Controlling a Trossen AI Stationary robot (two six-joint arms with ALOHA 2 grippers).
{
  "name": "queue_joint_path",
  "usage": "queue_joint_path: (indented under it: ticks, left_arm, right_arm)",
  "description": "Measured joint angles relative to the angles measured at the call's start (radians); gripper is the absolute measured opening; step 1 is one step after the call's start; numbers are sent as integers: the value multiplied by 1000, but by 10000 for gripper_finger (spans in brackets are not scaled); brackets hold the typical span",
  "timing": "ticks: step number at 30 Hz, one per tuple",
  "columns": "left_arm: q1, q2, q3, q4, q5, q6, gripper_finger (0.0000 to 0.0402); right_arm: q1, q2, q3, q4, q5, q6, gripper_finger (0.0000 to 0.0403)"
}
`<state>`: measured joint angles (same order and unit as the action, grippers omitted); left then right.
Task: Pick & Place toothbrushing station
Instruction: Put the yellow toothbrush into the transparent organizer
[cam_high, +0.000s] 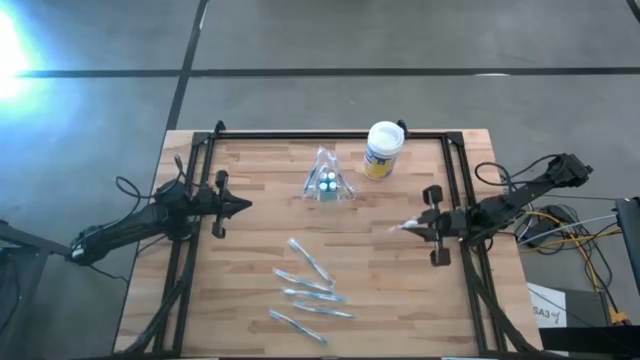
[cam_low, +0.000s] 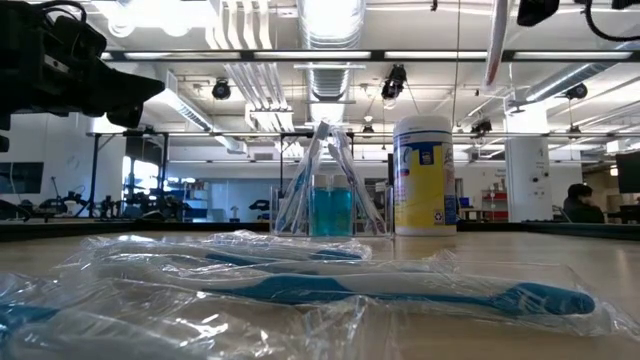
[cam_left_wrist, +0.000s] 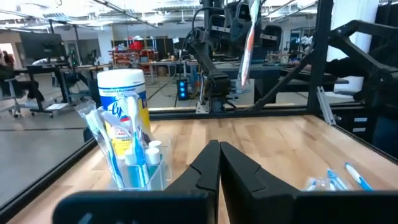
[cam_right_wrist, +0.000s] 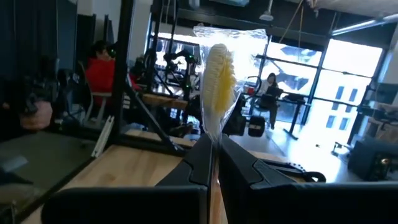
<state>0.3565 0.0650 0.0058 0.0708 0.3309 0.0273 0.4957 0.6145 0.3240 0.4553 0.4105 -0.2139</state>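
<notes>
The toothbrushing station (cam_high: 328, 182), a small clear holder with brushes and white-capped bottles of blue-green liquid in it, stands on its base at the table's far middle; it also shows in the low view (cam_low: 330, 195) and the left wrist view (cam_left_wrist: 130, 158). My right gripper (cam_high: 418, 228) is at the table's right, raised, shut on a wrapped toothbrush (cam_right_wrist: 217, 68) with yellow bristles. My left gripper (cam_left_wrist: 219, 148) waits at the table's left (cam_high: 240, 206), shut and empty. Several wrapped toothbrushes (cam_high: 308, 290) lie flat on the near middle of the table. My right gripper pinches the wrapped toothbrush between its two fingers on the handle just behind the bristle head (cam_right_wrist: 214, 132). The brush lies along the fingers and sticks out past their tips, head farthest out. It is lifted clear of the table, as the low view (cam_low: 497, 45) shows.
A white-lidded canister with a yellow label (cam_high: 383, 150) stands right of the station. A black frame rail (cam_high: 330, 135) runs round the table's far edge and both sides. People sit in the room beyond the table (cam_right_wrist: 99, 68).
</notes>
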Motion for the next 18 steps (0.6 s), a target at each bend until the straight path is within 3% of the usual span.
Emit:
queue_joint_path:
  ticks: [11,18]
  left_arm:
    - [0,0,0,2,-4,-21,12]
    - [0,0,0,21,-32,-104,10]
  right_arm:
    - [2,15,-211,297,-1,-104,8]
    - [2,5,-238,342,0,-103,8]
